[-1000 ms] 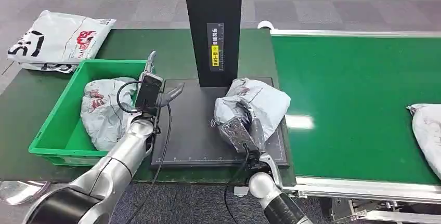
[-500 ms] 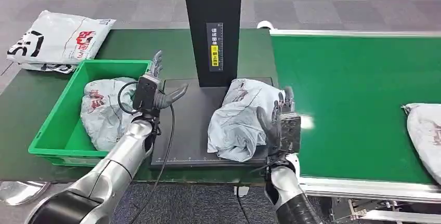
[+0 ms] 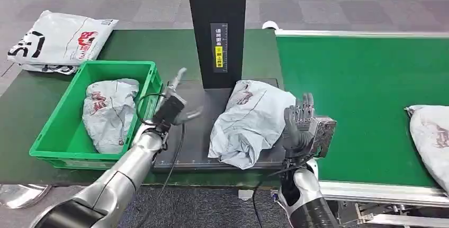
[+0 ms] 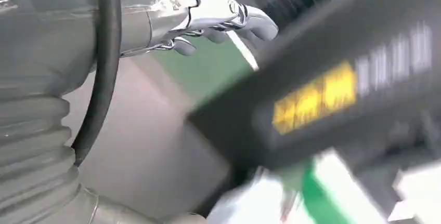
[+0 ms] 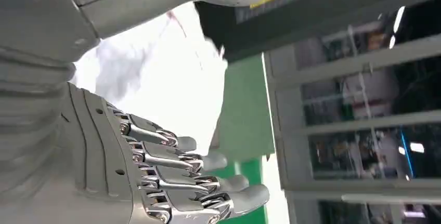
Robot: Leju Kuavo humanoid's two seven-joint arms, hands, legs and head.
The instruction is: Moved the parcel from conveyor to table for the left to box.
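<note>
- On the far left of the green table [image 3: 32, 98] lies a flat white mail bag [image 3: 61, 40]; it plays no part in what we do now.
- The green box [image 3: 63, 112] already holds a grey bag [image 3: 108, 112], so room is short; we judge that a second one dropped carelessly could hang over the rim or slide out.
- Our left hand [image 3: 174, 106] hovers over the black pad [image 3: 193, 127], between the box and the parcel, arm reaching forward from below. Its fingers are apart and hold nothing. It looks blurred, so we cannot tell its pose more finely.
- The black post [image 3: 216, 27] stands just behind; a wide reach by the left hand might knock it.
- The parcel [image 3: 249, 122], a crumpled grey bag, rests on the black pad in front of the post, off the belt. Its near edge droops toward the table's front; we think a clumsy pinch on loose plastic could drag it off or let it slip.
- Our right hand [image 3: 299, 125] is raised just beside the parcel's right side, palm upright, fingers spread and empty, apart from the bag.
- On the green belt [image 3: 360, 90] another grey bag [image 3: 431, 138] waits at the far right.
</note>
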